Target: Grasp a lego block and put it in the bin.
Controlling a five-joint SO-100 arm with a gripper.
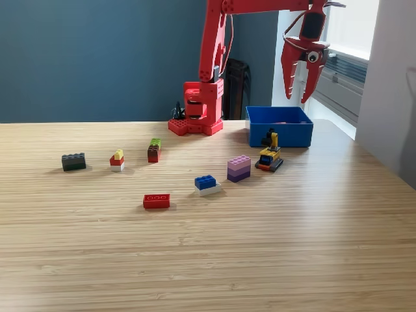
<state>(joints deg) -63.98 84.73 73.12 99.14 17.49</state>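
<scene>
pale wood-grain table (273, 260) fills the exterior view, with a dark teal wall (84, 58) behind and a bright window at the view's right. a red plastic arm (214, 45) rises from its base (197, 110) at the table's far edge; its upper links run off the top of the view. the gripper (300, 90) hangs above the blue bin (279, 133), its pointed jaws spread apart and holding nothing. the bin is a low straight-walled plastic box at the view's right, near the base; something pinkish shows just over its rim but is too hidden to name. just in front of it sits a small yellow and black lego build (270, 158), its shape hard to make out. scattered on the table are a purple block (238, 168), a blue-on-white block (207, 184), a flat red block (156, 201), a green-and-brown stack (154, 150), a yellow, red and white stack (117, 160) and a dark green block (73, 161), all studded and well apart from each other.
</scene>
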